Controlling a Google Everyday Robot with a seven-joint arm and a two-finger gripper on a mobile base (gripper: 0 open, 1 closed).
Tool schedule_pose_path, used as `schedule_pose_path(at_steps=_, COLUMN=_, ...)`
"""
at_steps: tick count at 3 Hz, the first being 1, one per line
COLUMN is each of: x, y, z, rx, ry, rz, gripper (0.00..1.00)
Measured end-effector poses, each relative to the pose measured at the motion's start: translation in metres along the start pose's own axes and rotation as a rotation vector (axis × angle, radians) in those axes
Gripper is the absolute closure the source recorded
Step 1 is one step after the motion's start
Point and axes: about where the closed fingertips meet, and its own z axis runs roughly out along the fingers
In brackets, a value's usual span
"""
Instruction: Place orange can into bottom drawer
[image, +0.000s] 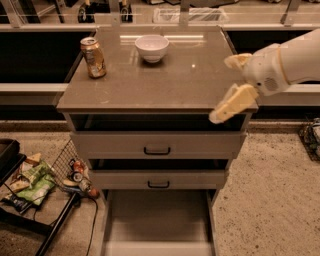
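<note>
In the camera view, the white arm (295, 60) reaches in from the right edge of the picture, sloping slightly down toward the left. Its rounded wrist sits just off the counter's (165, 85) right edge. The hand (222, 90) is at the counter's front right corner, well apart from everything on top. Its two tan fingers (234, 102) are spread wide with nothing between them. One points down and to the left, its tip crossing the front edge just short of that corner. The other sits higher, over the right edge, and looks shorter because it is seen more end-on.

The orange can (93, 57) stands upright close to the middle of the left edge, with its silver top showing. A white bowl (151, 47) rests by the middle of the back edge, to the right of the can and not touching it.

Below the front edge, the top drawer (156, 144) and the middle drawer (158, 179) each carry a black handle. The bottom drawer (157, 220) is pulled out toward the camera, its flat pale floor bare. On the floor to the left of the cabinet, a wire basket (64, 160) leans with small cans and snack packets around it.
</note>
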Motion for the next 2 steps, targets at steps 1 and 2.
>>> schedule_pose_path(at_steps=1, x=-0.032, y=-0.022, z=0.048, rx=-0.009, ry=-0.259, rz=0.019, gripper=0.0)
schedule_pose_path(at_steps=2, x=-0.074, y=-0.025, z=0.075, rx=-0.052, ry=-0.373, rz=0.001, gripper=0.0)
